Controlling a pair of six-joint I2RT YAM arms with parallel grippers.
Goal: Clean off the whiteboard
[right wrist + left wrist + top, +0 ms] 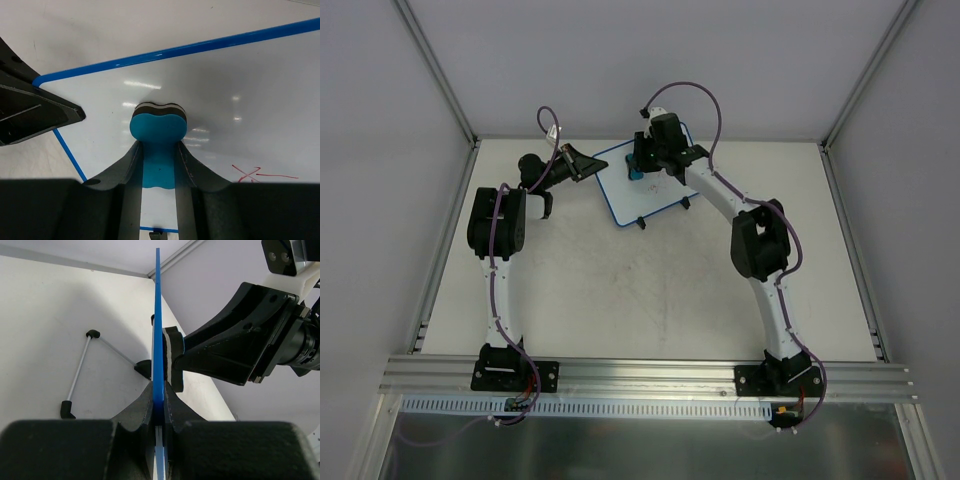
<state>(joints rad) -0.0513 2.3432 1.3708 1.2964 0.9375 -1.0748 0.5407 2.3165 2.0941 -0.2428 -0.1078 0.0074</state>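
Observation:
The whiteboard (pixel 638 195) stands tilted at the back middle of the table, white with a blue rim. My left gripper (pixel 588 167) is shut on its left edge; in the left wrist view the blue rim (pixel 158 325) runs up between my closed jaws (pixel 159 405). My right gripper (pixel 642 165) is shut on the blue bone-shaped eraser (pixel 158 131) and presses its dark felt against the board's face (pixel 235 95). Red scribbles (pixel 252 174) show on the board to the right of the eraser. The eraser also shows in the left wrist view (pixel 172 357).
The board's wire stand with black feet (pixel 79 372) rests on the table behind it. Black feet (pixel 642 224) show at the board's near edge. Grey walls and aluminium rails (pixel 440 260) enclose the table.

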